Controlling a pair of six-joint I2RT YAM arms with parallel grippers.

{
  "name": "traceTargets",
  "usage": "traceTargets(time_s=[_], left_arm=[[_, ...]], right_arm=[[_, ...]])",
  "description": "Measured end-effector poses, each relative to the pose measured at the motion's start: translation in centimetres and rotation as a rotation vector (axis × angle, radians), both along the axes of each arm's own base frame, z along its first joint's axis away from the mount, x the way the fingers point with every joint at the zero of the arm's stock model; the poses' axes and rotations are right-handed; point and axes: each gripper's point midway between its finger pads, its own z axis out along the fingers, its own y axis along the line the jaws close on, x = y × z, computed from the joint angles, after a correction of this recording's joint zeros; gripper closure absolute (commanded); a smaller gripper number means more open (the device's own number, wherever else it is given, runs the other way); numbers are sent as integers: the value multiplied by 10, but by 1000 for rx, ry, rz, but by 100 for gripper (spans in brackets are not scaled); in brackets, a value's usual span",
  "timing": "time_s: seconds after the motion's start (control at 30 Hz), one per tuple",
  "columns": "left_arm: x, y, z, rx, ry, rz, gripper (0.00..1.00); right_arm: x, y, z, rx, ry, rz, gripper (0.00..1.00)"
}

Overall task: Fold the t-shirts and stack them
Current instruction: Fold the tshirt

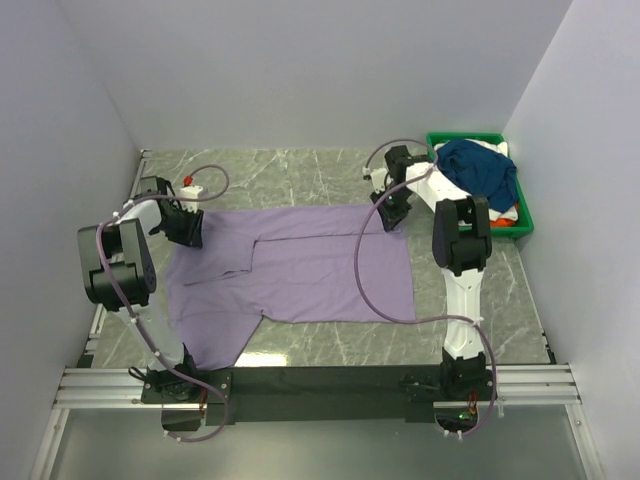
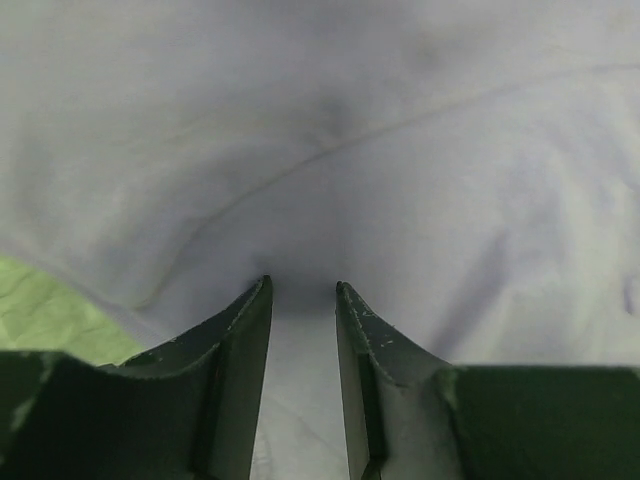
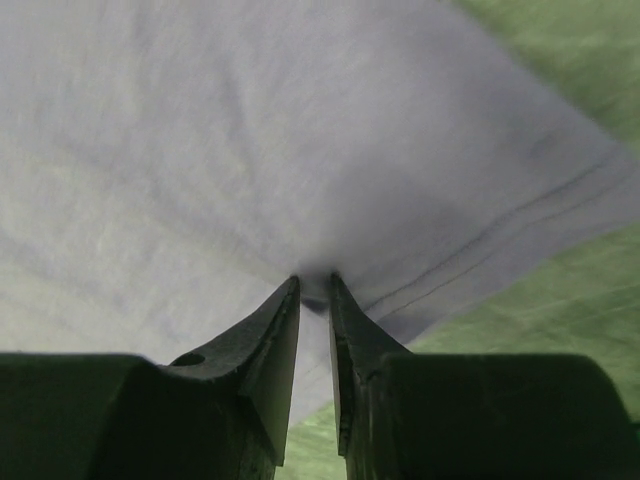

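A lavender t-shirt (image 1: 310, 270) lies spread flat on the marble table, one sleeve reaching toward the near left. My left gripper (image 1: 187, 228) rests at its far left corner. In the left wrist view its jaws (image 2: 302, 285) stand open, tips down on the smooth cloth (image 2: 400, 150) with nothing bunched between them. My right gripper (image 1: 390, 215) is at the far right corner. In the right wrist view it (image 3: 314, 280) is shut on a small pucker of the lavender cloth (image 3: 200, 130) just inside the stitched hem. A navy t-shirt (image 1: 480, 170) lies heaped on top of a bin.
The green bin (image 1: 527, 228) stands at the back right against the wall, with white (image 1: 507, 212) and orange (image 1: 500, 223) cloth under the navy shirt. A small white camera mount with a red top (image 1: 187, 184) sits on the left gripper. White walls close in three sides.
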Motion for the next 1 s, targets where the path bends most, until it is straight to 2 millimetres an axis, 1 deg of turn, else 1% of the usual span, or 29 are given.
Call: traceTargets(time_s=[0.1, 0.17, 0.27, 0.37, 0.43, 0.57, 0.67, 0.7, 0.77, 0.8, 0.83, 0.9, 0.97, 1.0], left_arm=[[6, 5, -2, 11, 14, 45, 62], [15, 8, -2, 12, 24, 73, 61], [36, 12, -1, 5, 14, 110, 61], [58, 14, 0, -15, 8, 148, 61], [74, 15, 1, -31, 1, 172, 61], [109, 16, 3, -73, -36, 211, 57], [125, 13, 7, -100, -64, 225, 53], [126, 13, 8, -104, -67, 227, 53], [124, 13, 12, -106, -78, 225, 52], [119, 13, 15, -101, -87, 220, 51], [109, 12, 19, -99, -86, 210, 51], [86, 9, 30, -90, -87, 186, 51], [63, 4, 49, -76, -111, 147, 52], [56, 2, 57, -71, -129, 129, 52]], right_arm=[[12, -3, 1, -31, 6, -33, 75], [27, -4, 1, -55, 7, -51, 75], [54, -5, 2, -87, -26, -77, 75], [75, -8, 4, -112, -78, -92, 74], [86, -11, 5, -133, -113, -103, 74], [108, -20, 5, -197, -212, -130, 73], [129, -24, 11, -225, -306, -154, 68], [131, -25, 12, -226, -318, -155, 64], [127, -26, 20, -221, -328, -153, 60], [119, -26, 24, -215, -320, -147, 59], [107, -25, 31, -206, -307, -136, 58], [81, -23, 52, -180, -297, -114, 59], [53, -18, 74, -151, -287, -86, 62], [41, -14, 84, -131, -293, -69, 64]])
